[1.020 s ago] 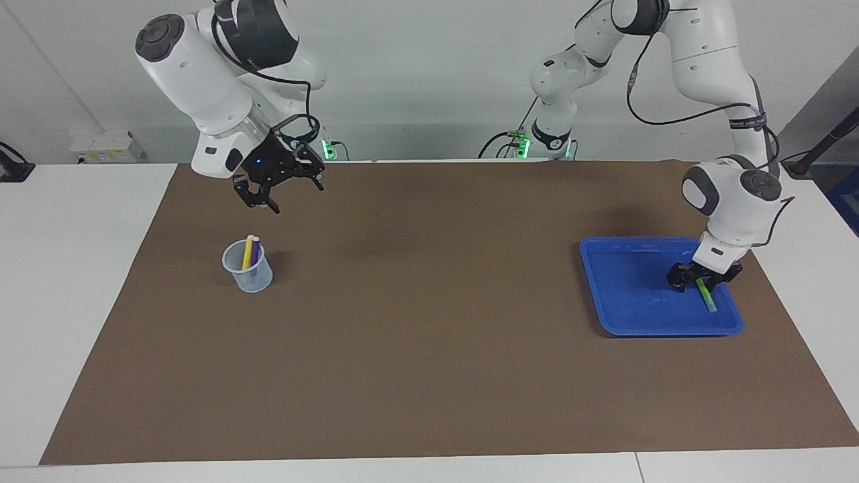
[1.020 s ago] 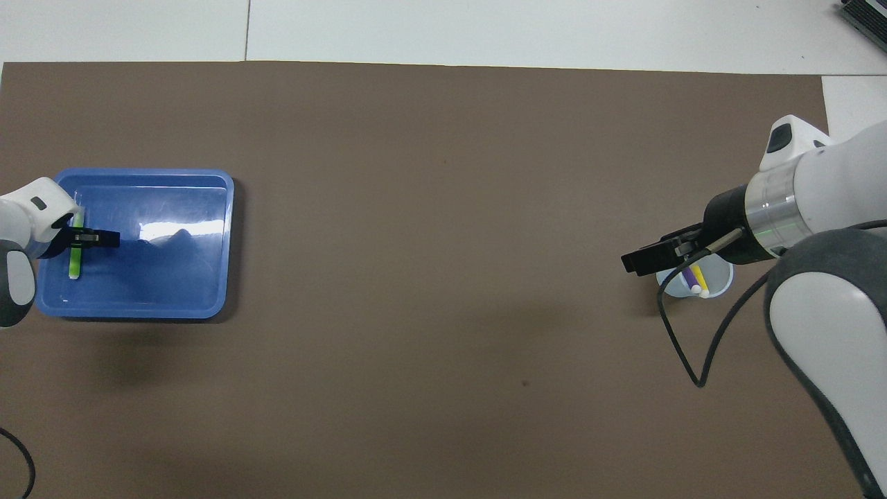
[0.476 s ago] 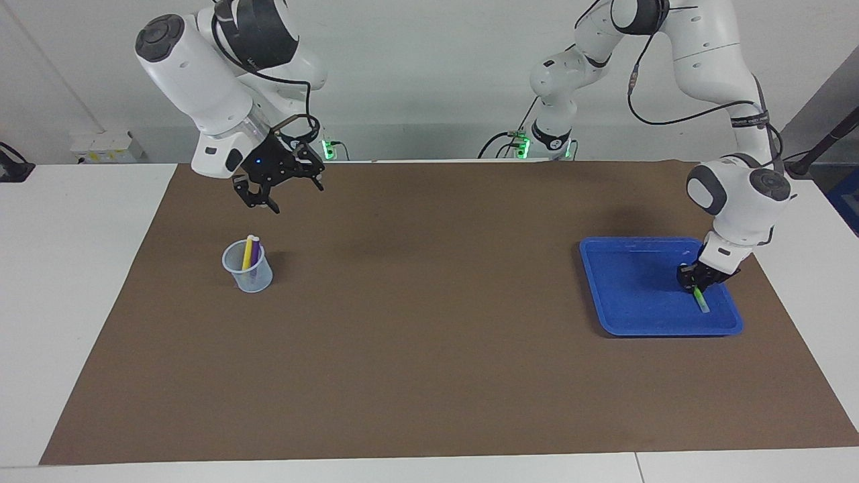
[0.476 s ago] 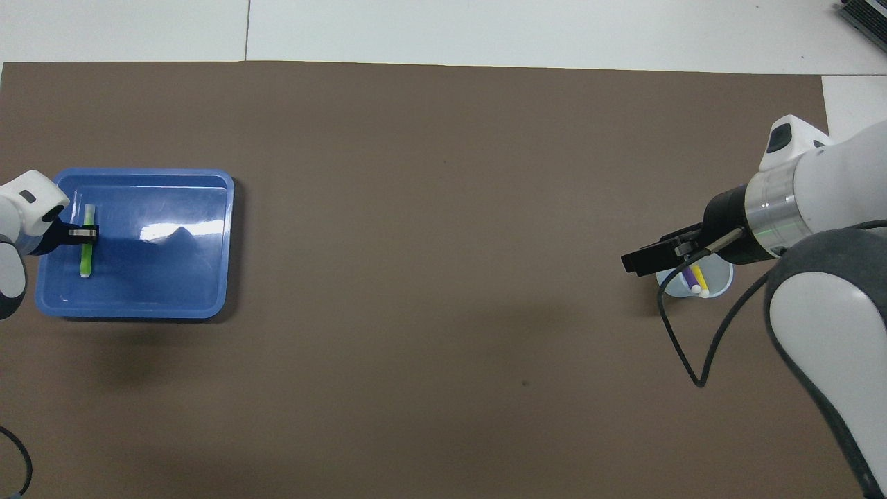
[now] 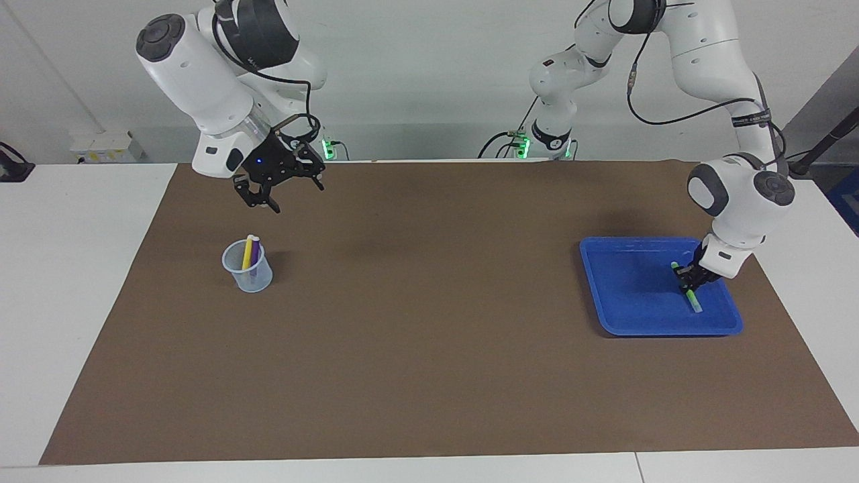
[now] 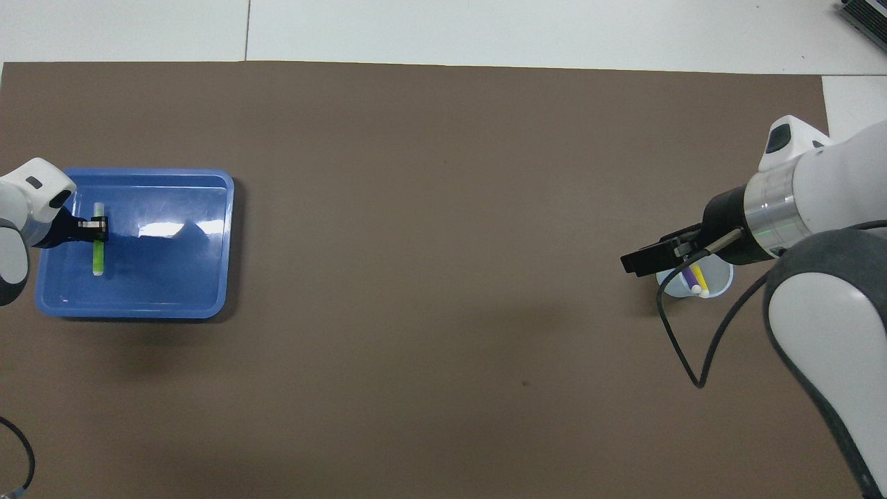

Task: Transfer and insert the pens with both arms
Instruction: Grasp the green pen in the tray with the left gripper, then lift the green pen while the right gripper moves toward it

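Two of three pens are already sitting in the small translucent plastic cup point(image 5: 247, 267) at the right arm's end of the brown mat point(image 5: 429, 322): the thin yellow marker pen point(image 5: 247, 251) and the thin purple marker pen point(image 5: 254, 257) are both standing tilted inside it, pale cap ends up. So that part is reading as done.

One left. The bright green marker pen point(image 5: 687, 288) is lying in the shallow blue rectangular plastic tray point(image 5: 627, 322) at the left arm's end of the mat, in the part of the tray toward the table's end rather than toward the cup. Nothing else is showing in the tray.

The left gripper point(image 5: 689, 280) is down in the tray with its fingers pressed together on the green pen, pinching it partway along its length; the pen is looking barely off the tray floor, if at all.

The right gripper point(image 5: 277, 191) is waiting in the air above the mat near the cup, claw spread wide and carrying nothing.

My read: remaining work is lifting the green pen, carrying it toward mid-table, handing it to the right arm, then dropping it into the cup beside the other two. Cup has room, though two leaning pens are narrowing the opening.
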Motion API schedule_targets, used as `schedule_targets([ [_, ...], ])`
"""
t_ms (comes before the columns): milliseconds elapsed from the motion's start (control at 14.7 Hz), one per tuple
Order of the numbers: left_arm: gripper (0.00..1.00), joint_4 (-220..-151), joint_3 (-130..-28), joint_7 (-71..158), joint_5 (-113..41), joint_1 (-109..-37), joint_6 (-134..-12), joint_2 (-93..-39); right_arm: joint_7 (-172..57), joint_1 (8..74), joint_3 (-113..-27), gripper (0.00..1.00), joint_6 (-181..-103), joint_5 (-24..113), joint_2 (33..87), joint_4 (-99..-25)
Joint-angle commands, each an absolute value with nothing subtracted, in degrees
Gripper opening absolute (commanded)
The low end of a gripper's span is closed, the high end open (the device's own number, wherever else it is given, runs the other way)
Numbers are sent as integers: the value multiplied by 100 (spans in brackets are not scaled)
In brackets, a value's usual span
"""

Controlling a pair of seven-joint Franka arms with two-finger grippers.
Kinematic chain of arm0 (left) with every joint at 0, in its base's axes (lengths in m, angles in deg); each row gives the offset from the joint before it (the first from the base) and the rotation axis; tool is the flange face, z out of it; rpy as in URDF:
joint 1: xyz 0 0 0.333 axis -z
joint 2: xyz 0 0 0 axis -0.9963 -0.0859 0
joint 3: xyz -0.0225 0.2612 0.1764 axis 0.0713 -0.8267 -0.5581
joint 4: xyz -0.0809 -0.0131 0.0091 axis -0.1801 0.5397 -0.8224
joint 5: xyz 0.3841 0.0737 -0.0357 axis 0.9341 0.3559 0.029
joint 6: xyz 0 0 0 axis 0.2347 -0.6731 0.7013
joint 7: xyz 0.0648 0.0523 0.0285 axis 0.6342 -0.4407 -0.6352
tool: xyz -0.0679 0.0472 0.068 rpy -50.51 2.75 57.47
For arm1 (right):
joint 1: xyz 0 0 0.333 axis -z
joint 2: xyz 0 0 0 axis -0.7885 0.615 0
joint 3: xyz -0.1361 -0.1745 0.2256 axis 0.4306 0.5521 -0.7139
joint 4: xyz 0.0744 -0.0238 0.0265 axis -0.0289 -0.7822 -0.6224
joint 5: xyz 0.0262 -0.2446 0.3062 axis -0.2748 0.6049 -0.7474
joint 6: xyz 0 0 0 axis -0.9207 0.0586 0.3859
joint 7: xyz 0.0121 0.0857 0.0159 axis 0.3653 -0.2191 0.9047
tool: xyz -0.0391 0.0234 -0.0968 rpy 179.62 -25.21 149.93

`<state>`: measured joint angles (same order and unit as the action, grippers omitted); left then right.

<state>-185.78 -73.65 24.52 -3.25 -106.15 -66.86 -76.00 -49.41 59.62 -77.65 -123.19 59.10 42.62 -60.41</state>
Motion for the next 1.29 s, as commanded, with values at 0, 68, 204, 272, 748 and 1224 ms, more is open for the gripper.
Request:
schedule_targets([
  [0,0,-18032,-7331,2840,-403,-10459,-5755,-7498,-4844,5996,-7793,100,-12173,5844,4225,-5995],
  [68,0,-17900,-7322,2990,-543,-10450,-5457,-7410,-4783,6004,-7793,100,-12191,5844,4225,-5995],
  [204,0,-17837,-7278,3271,-990,-10415,-5025,-7156,-4721,6013,-7802,100,-12191,5783,4225,-5995],
  [272,0,-17837,-7269,3499,-1166,-10345,-4840,-7024,-4739,6005,-7802,100,-12217,5765,4225,-5986],
  [748,0,-17837,-7225,6072,-2020,-9476,-4135,-6337,-5194,5891,-7819,100,-12445,5046,4233,-5995],
  [1224,0,-17846,-7199,8850,-2626,-8500,-4205,-5986,-6092,5504,-7819,100,-12955,4281,4233,-6074],
])
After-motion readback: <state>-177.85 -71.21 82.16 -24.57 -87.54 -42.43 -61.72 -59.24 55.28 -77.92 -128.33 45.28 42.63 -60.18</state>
